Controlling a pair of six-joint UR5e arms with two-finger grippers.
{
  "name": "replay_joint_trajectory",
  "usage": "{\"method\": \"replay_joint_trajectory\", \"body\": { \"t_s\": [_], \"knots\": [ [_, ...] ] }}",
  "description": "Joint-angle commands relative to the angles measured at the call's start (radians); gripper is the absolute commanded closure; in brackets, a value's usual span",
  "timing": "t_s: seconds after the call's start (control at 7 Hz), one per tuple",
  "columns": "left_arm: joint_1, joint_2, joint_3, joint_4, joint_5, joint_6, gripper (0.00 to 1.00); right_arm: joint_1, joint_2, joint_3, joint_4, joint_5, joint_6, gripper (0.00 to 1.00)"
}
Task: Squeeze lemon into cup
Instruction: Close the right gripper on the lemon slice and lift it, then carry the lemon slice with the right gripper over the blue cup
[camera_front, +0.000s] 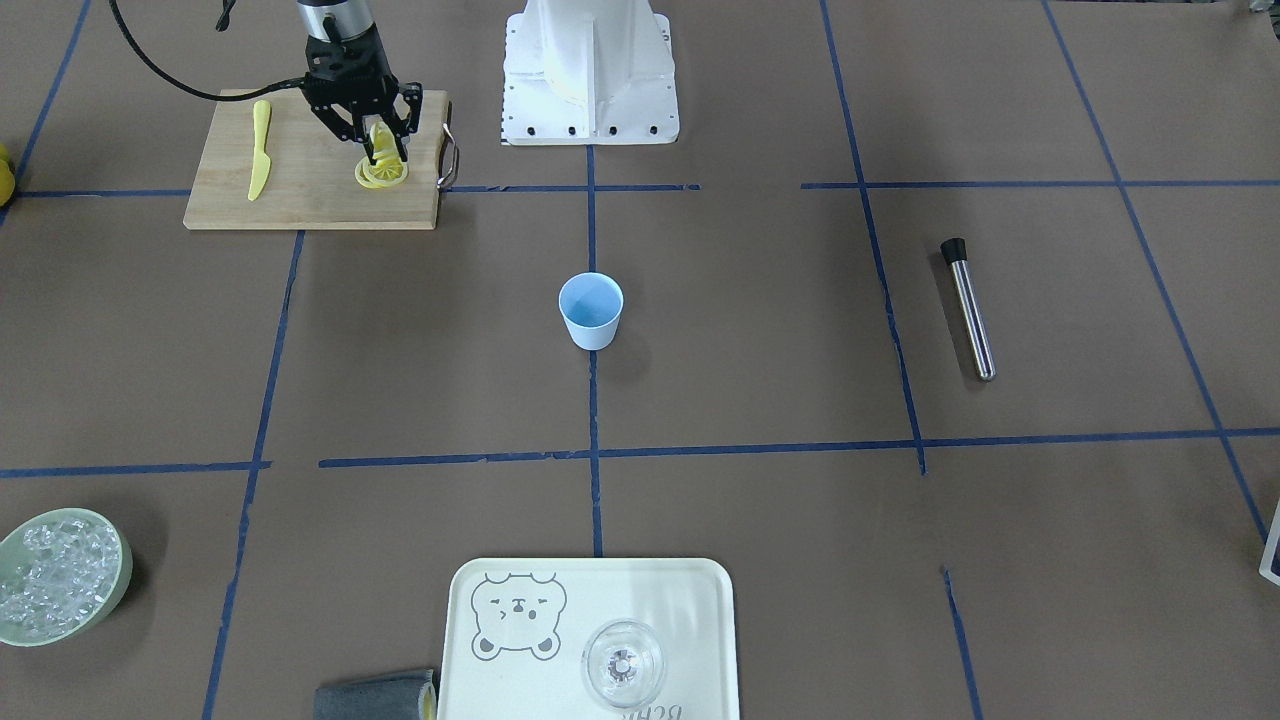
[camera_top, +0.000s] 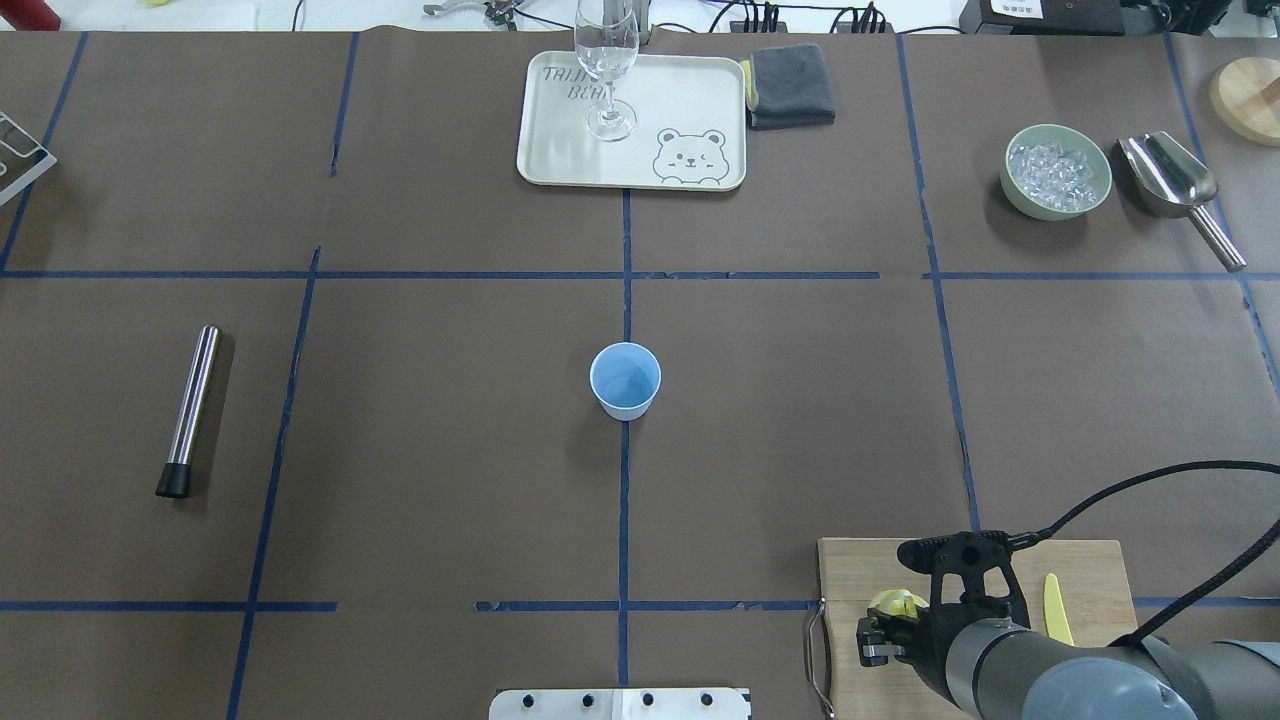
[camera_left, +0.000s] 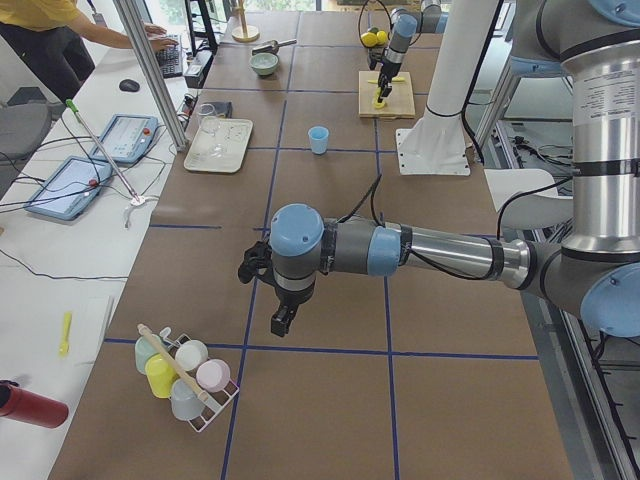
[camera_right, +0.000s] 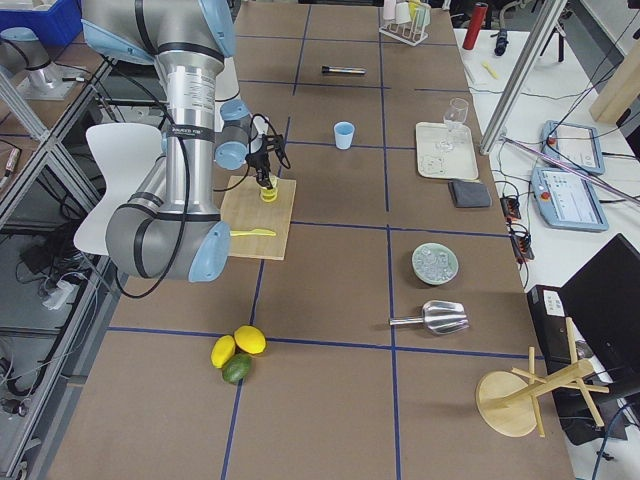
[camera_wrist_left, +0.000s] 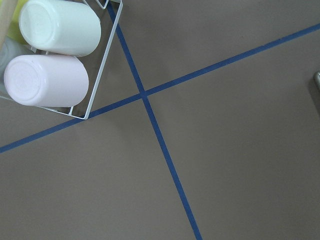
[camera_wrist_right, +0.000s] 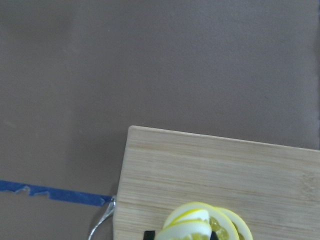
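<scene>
Right tool (camera_front: 386, 153) closed on 1 lemon (camera_front: 382, 136), slice held on edge over the other slices (camera_front: 382, 177) on the cutting board (camera_front: 300, 195). Cup (camera_front: 590, 311) upright mid-worktop (camera_front: 760, 330), well apart from board. Left tool (camera_left: 283, 322): open or closed, cannot tell.

Yellow toy knife (camera_front: 260, 150) lies flat on the wooden cutting board (camera_front: 310, 205). Steel rod (camera_front: 968, 306) with a black cap sits alone. Stemmed glass (camera_front: 623, 663) stands on the bear tray (camera_front: 690, 600), with the bowl of ice (camera_front: 123, 583) well apart.
</scene>
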Motion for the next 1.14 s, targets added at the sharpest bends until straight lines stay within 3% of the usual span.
{"method": "replay_joint_trajectory", "body": {
  "t_s": [0.0,0.29,0.71,1.0],
  "knots": [
    [0.000,-0.001,0.000,0.000,0.000,0.000,0.00,0.008,0.014,0.028,-0.004,0.002,0.000,0.65],
    [0.000,-0.001,0.000,0.000,0.000,0.000,0.00,0.025,0.068,0.022,-0.048,0.028,-0.002,0.65],
    [0.000,-0.001,0.002,0.000,0.000,0.000,0.00,0.132,0.456,-0.019,-0.465,0.113,-0.003,0.64],
    [0.000,-0.001,0.002,0.001,0.000,0.000,0.00,0.282,0.721,-0.212,-0.561,0.229,-0.015,0.64]
  ]
}}
